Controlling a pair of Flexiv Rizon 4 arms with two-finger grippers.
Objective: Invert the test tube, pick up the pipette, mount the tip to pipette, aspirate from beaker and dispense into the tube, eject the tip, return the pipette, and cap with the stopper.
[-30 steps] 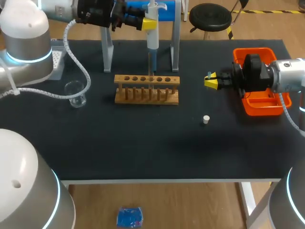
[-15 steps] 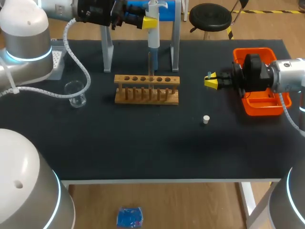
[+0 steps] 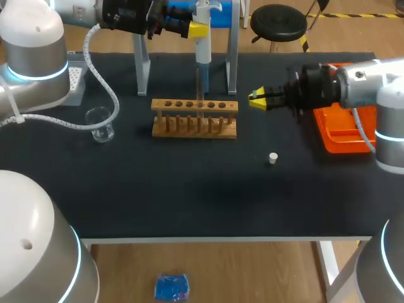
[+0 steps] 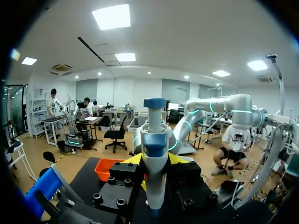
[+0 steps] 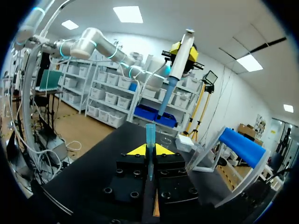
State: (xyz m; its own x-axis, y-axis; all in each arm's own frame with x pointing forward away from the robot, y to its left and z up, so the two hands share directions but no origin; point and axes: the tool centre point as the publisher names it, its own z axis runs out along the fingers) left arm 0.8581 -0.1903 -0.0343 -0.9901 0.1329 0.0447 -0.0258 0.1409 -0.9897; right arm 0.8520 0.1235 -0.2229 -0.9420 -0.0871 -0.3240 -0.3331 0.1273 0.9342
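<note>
High at the table's back, my left gripper [image 3: 197, 29] is shut on the white and blue pipette [image 3: 202, 44], which hangs upright over the wooden rack [image 3: 194, 118]. In the left wrist view the pipette [image 4: 154, 158] stands clamped between the fingers of that gripper [image 4: 154, 163]. My right gripper [image 3: 257, 100] hovers just right of the rack, shut on a small blue pipette tip [image 5: 150, 136] that stands upright between its yellow fingertips. Ahead of it, the right wrist view shows the pipette [image 5: 176, 63] in the left gripper [image 5: 184, 49]. The glass beaker [image 3: 100, 123] stands at the left. A white stopper [image 3: 273, 158] lies in front of the right gripper.
An orange tray [image 3: 344, 129] sits at the right edge, partly under my right arm. A clear pipette stand [image 3: 144, 66] with a blue top stands behind the rack. A grey tip box [image 3: 77, 82] is at the far left.
My right arm has moved left from over the orange tray toward the rack, carrying the tip. The left arm stayed still, holding the pipette.
</note>
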